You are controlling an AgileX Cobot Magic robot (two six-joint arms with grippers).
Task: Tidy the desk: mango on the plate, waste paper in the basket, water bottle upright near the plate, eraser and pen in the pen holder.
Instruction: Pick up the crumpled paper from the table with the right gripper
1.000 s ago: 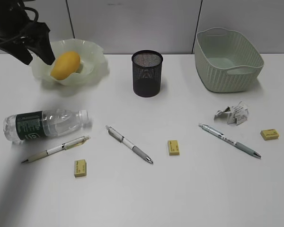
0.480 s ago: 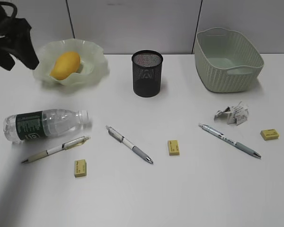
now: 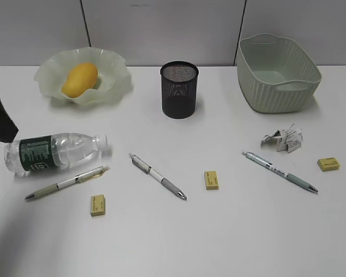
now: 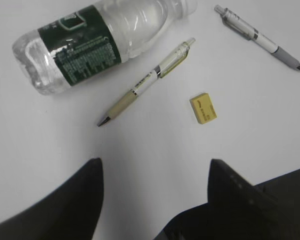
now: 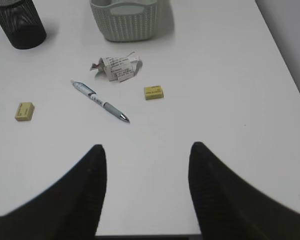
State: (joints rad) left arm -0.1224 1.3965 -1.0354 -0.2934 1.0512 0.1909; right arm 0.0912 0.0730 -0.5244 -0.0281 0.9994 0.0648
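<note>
Mango step looks done: yellow-orange oval mango (image 3: 79,79) sits in wavy pale green plate (image 3: 83,75). Left pincer (image 4: 152,172) open, empty; clear green-labelled water bottle (image 4: 97,40) lies on its side just ahead of it, beige pen (image 4: 146,81) between. Next likely: grasp bottle, stand it upright. Right pincer (image 5: 147,155) open, idle.

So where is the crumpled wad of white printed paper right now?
In the exterior view the crumpled white paper wad lies on the right side of the white desk, in front of the pale green woven-pattern basket, just behind a grey-grip pen.
</note>
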